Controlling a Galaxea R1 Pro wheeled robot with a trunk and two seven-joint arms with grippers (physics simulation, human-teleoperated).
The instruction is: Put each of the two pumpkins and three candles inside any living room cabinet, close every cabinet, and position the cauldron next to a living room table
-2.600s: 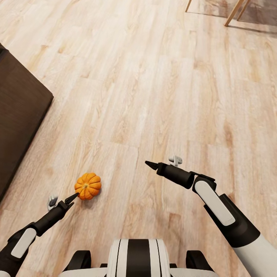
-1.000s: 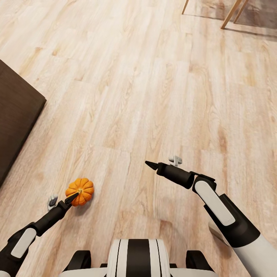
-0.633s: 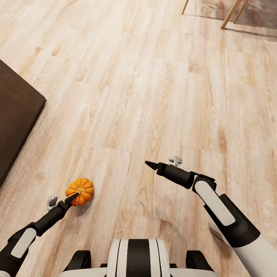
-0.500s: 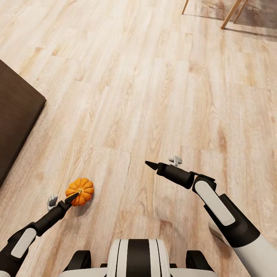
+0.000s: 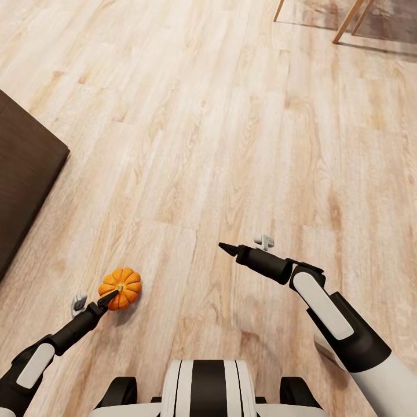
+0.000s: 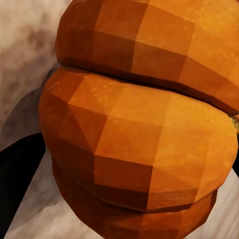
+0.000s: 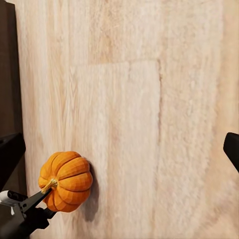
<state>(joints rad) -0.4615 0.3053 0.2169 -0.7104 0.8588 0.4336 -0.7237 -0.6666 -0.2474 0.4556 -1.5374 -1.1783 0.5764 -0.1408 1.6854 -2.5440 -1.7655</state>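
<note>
A small orange ribbed pumpkin [image 5: 120,288] sits on the light plank floor, low at the left of the head view. My left gripper [image 5: 109,297] reaches it from below, its tip level with the stem. In the left wrist view the pumpkin [image 6: 134,129] is very close, with one dark finger [image 6: 20,189] beside it and a sliver of the other at the opposite edge, so the jaws stand open around it. The right wrist view shows the pumpkin [image 7: 67,181] casting a shadow on the floor. My right gripper [image 5: 223,247] hangs open over bare floor, right of the pumpkin. The dark-brown cabinet [image 5: 23,179] stands at the left.
Pale wooden furniture legs [image 5: 347,20] stand on the floor at the far top right. Wide plank floor lies between the cabinet and those legs. My white and black base [image 5: 208,388] is at the bottom edge.
Since 2.6 s ago the whole view shifted, so cabinet and pumpkin slid left in the picture and my left gripper tip now overlaps the pumpkin. Nothing moved in the last second.
</note>
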